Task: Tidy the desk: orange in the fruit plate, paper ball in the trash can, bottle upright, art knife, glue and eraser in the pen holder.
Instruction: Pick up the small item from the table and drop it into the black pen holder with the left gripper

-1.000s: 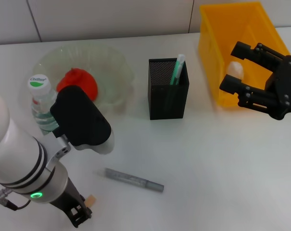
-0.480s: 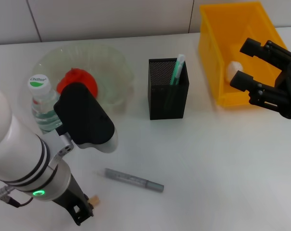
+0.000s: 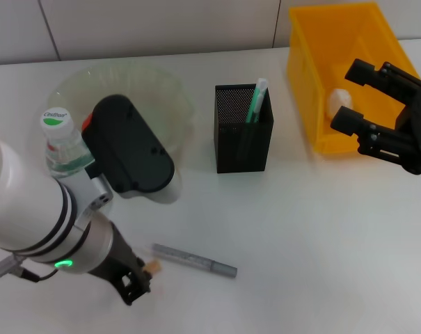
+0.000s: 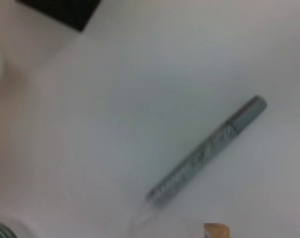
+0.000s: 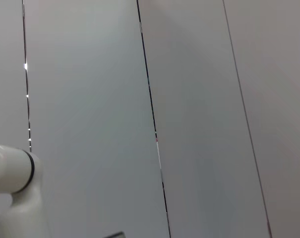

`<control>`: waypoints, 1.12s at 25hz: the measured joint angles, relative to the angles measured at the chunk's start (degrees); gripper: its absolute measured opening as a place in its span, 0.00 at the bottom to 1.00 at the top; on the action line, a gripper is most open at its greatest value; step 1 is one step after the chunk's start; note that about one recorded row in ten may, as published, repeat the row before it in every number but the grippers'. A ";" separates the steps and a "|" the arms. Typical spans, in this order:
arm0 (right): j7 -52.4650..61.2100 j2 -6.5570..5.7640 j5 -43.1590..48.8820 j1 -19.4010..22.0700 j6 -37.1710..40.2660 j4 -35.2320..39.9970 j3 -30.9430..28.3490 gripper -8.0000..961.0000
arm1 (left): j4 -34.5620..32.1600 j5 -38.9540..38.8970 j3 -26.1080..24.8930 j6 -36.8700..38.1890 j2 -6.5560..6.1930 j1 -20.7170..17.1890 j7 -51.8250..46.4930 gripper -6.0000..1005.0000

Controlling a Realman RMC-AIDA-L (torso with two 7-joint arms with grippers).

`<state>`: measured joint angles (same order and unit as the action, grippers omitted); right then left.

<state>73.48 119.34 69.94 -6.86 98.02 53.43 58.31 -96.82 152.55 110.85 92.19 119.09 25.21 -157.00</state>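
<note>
1. Jaws on the left gripper are down at the near edge of the desk with the eraser at their tips; they are closed on it, though the arm hides most of them.
2. Seen from the left wrist, the eraser shows as a tan stub close to the clear tip of the grey stick, which lies flat on the desk and looks untouched.
3. By my reading, the eraser is the item in hand, and it belongs in the pen holder, which stands well apart toward the middle of the desk with a green stick already propped inside.
4. Behind the left arm, the bottle stands upright with its cap on top, touching or nearly touching the fruit plate.
5. Only a sliver of the orange shows in the fruit plate past the arm's black housing.
6. Farther right, the right gripper hangs spread wide at the near wall of the trash can, holding nothing.
7. Inside the trash can, the paper ball rests against the wall, so that job looks finished.
</note>
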 joint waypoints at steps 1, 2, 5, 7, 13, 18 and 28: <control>0.00 -0.02 0.13 0.06 -0.11 0.00 0.00 0.85 | -0.76 -0.03 -0.08 -0.41 0.00 -0.05 0.00 0.16; 0.00 -0.03 0.34 0.14 -0.20 0.00 -0.02 0.85 | -1.45 -0.15 -0.19 -0.97 0.00 -0.08 -0.01 0.16; 0.14 -0.05 1.04 0.30 -0.38 0.00 -0.12 0.85 | -2.64 -1.24 -1.15 -3.19 -0.05 -0.10 0.04 0.16; 0.32 -0.10 1.84 0.41 -0.42 0.01 -0.24 0.85 | -2.82 -2.47 -2.09 -5.03 -0.18 -0.07 0.30 0.16; 0.71 -0.16 4.96 0.69 -0.48 0.09 -2.26 0.85 | -3.48 -4.54 -4.14 -10.02 -0.26 -0.18 1.62 0.17; 1.33 -0.16 6.51 1.48 0.01 0.70 -4.19 0.85 | -3.56 -4.61 -4.46 -13.51 -0.26 0.26 1.94 0.18; 1.37 -0.25 8.43 3.40 0.27 1.51 -5.48 0.85 | -5.13 -5.18 -4.80 -20.66 -0.26 1.06 2.29 0.19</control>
<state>74.85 119.09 78.37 -3.46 98.29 54.95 52.83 -101.94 147.37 106.05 71.53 118.82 26.28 -154.70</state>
